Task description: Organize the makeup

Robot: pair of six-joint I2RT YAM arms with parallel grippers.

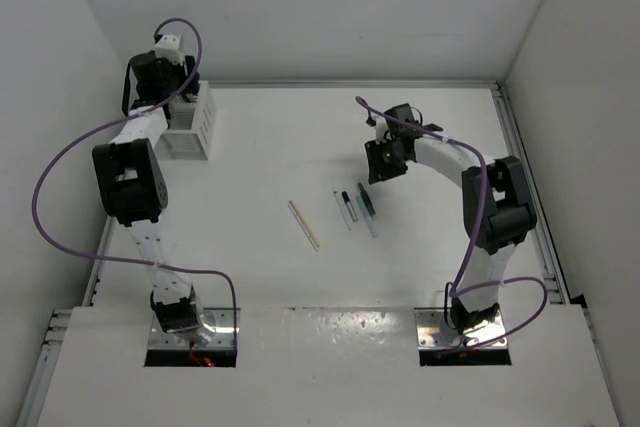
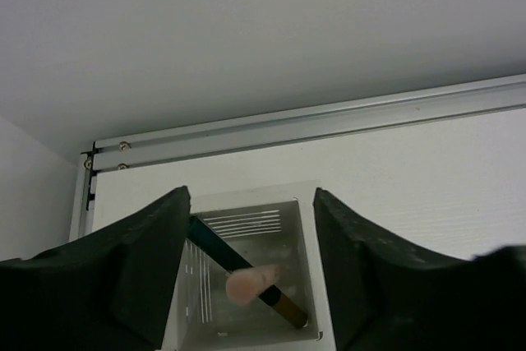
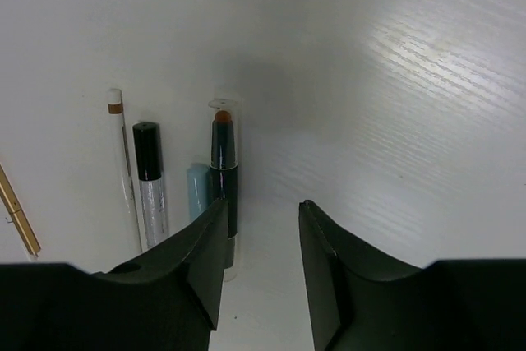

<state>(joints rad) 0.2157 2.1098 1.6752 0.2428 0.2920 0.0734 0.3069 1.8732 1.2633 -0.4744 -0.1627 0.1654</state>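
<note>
Several makeup sticks lie side by side mid-table: a long tan one [image 1: 304, 224], a white pencil [image 3: 123, 170], a black-capped clear tube [image 3: 149, 178], a pale blue one [image 3: 197, 191] and a dark stick with a brown tip [image 3: 223, 174]. My right gripper [image 3: 263, 207] hovers just right of them, jaws partly apart with nothing between. At the far left, my left gripper [image 2: 251, 195] stands open above a compartment of the white slatted box [image 2: 304, 236]. Inside that compartment lies a dark stick with a brown end [image 2: 209, 244], and a blurred peach stick [image 2: 251, 284], just let go, is dropping in above it.
The box [image 1: 192, 122] stands against the left wall by the back rail [image 2: 329, 121]. The right arm [image 1: 490, 197] arches over the table's right side. Purple cables loop around both arms.
</note>
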